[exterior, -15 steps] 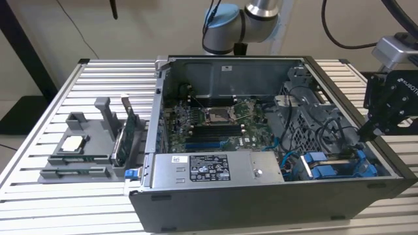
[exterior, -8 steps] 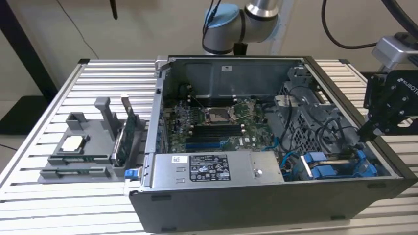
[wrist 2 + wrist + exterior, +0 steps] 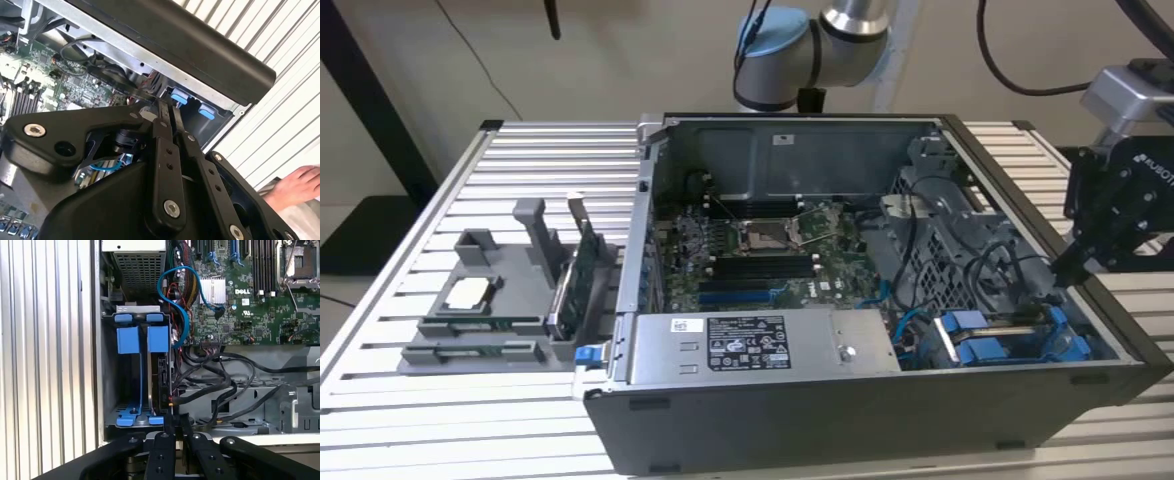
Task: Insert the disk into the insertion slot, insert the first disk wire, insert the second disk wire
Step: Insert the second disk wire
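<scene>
- Black gripper linkage sits closest to the lens in both wrist views; its fingers are pressed nearly together, and I cannot tell whether anything is pinched between them.
- Just beyond the fingertips stands the insertion slot, a grey metal bay with blue tabs at the corner of the open computer case.
- Beside that bay, on its motherboard side, the disk sits edge-on with black cables at its end.
- Outside the case, a person's hand rests on the slatted desk.
</scene>
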Robot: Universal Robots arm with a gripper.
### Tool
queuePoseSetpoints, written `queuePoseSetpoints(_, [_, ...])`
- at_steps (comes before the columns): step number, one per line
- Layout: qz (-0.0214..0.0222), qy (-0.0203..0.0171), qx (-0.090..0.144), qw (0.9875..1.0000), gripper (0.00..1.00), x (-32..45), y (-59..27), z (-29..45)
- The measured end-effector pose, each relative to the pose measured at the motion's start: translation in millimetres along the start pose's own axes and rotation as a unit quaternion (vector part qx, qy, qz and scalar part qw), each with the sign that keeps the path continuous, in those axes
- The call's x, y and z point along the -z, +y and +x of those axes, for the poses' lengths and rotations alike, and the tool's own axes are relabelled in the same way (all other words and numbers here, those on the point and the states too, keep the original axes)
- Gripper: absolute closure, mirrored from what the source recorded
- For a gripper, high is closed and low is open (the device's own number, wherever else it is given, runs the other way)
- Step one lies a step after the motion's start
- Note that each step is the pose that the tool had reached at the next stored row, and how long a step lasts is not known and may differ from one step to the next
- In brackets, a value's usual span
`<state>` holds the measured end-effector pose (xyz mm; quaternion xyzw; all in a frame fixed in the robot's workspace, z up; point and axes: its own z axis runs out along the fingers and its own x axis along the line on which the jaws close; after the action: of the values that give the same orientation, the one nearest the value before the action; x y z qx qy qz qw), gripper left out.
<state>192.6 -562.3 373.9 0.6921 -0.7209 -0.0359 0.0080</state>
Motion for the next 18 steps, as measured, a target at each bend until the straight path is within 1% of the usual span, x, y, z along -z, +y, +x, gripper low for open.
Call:
queuePoseSetpoints(4, [0.0001, -0.0006, -0.001, 1.0, 0.84, 3.2, 10.2, 0.3])
queuePoseSetpoints(7, [0.0001, -0.0021, -0.002, 1.0, 0.84, 7.6, 17.7, 0.4])
queuePoseSetpoints(9, [0.0002, -0.0037, -0.003, 1.0, 0.84, 11.5, 23.4, 0.4])
queuePoseSetpoints(12, [0.0008, -0.0077, -0.004, 1.0, 0.84, 15.9, 31.6, 0.4])
queuePoseSetpoints(14, [0.0015, -0.0102, -0.005, 0.9999, 0.84, 16.9, 37.5, 0.3])
queuePoseSetpoints(16, [0.0025, -0.0117, -0.005, 0.9999, 0.84, 17.1, 44.0, 0.2])
queuePoseSetpoints(18, [0.0038, -0.0124, -0.005, 0.9999, 0.84, 16.7, 50.7, 0.5])
